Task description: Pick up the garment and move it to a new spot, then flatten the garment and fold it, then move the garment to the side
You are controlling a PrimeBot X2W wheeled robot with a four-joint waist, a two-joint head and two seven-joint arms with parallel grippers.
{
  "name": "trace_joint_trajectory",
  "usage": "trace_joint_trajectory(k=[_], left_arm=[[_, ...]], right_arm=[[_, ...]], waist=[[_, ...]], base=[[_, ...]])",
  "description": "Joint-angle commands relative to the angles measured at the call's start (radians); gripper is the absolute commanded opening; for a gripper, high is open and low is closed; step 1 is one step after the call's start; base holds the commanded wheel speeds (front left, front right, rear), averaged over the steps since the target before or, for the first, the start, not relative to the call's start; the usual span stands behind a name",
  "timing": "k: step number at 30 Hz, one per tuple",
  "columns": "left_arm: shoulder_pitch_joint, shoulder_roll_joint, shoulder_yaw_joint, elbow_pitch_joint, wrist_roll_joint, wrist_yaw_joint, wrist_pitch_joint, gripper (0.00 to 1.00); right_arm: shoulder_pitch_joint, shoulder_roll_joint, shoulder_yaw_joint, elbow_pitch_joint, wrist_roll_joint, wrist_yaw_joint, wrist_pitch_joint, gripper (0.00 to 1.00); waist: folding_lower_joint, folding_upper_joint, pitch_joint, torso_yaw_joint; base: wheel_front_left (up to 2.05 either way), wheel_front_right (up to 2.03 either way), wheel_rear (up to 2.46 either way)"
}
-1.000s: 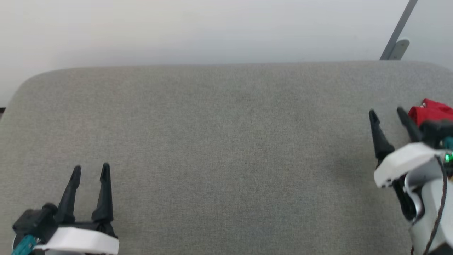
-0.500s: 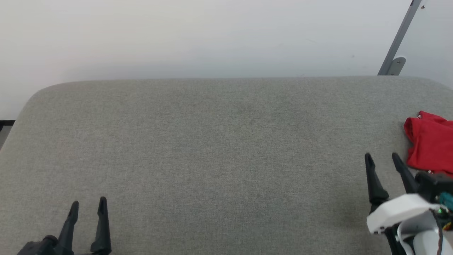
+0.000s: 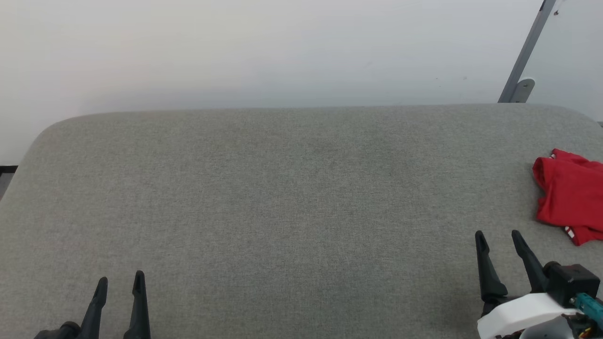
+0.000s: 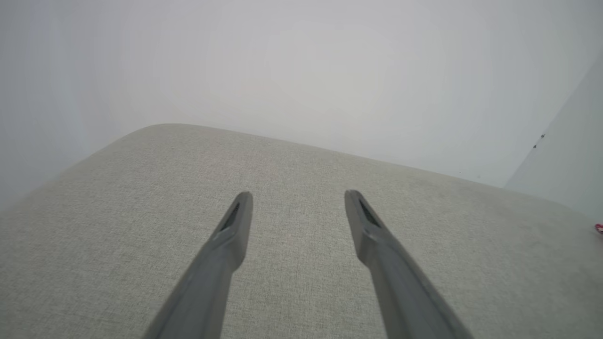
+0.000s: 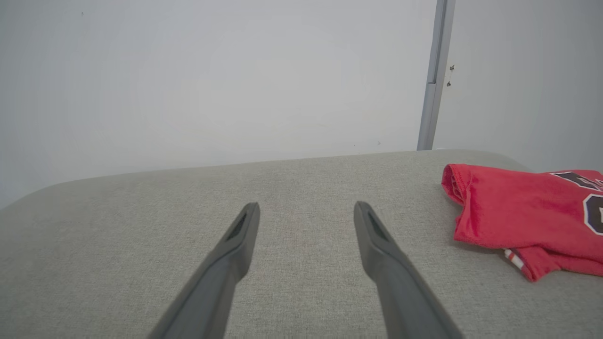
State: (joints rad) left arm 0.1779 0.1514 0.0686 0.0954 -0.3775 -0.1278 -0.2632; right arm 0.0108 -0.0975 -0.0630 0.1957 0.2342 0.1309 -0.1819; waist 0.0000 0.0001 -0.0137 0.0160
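Note:
The garment (image 3: 571,195), a red shirt folded into a compact bundle, lies at the right edge of the grey cushioned surface (image 3: 292,202). In the right wrist view the garment (image 5: 523,216) shows black white-outlined lettering and a bit of striped trim. My right gripper (image 3: 498,235) stands open and empty, below and to the left of the garment, apart from it. In its own view the right gripper (image 5: 306,207) hovers over bare fabric. My left gripper (image 3: 120,281) is open and empty at the lower left, and the left gripper (image 4: 298,195) points across the surface toward the wall.
A pale wall (image 3: 282,52) rises behind the surface's far rounded edge. A grey metal post (image 3: 523,56) leans at the back right. The surface's left corner curves off near a dark floor strip (image 3: 7,169).
The camera has tilted, shifting the whole picture down. My right gripper has drawn back toward me, away from the garment, which now shows more fully. The left gripper stays open.

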Motion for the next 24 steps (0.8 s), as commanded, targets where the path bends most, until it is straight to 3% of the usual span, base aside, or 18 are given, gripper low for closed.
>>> trace_joint_trajectory(k=[1,24], left_arm=[[0.011,-0.003,0.004,-0.002,0.004,-0.003,-0.002,1.0],[0.019,-0.028,0.008,-0.026,0.041,-0.003,-0.002,1.0]], right_arm=[[0.012,0.006,0.002,-0.011,-0.008,0.0,-0.006,1.0],[0.059,0.04,0.011,-0.049,-0.008,0.0,0.023,1.0]], waist=[[0.0,-0.0001,-0.001,-0.001],[0.0,-0.0001,-0.012,0.006]], base=[[0.0,0.0,0.0],[0.0,0.0,0.0]])
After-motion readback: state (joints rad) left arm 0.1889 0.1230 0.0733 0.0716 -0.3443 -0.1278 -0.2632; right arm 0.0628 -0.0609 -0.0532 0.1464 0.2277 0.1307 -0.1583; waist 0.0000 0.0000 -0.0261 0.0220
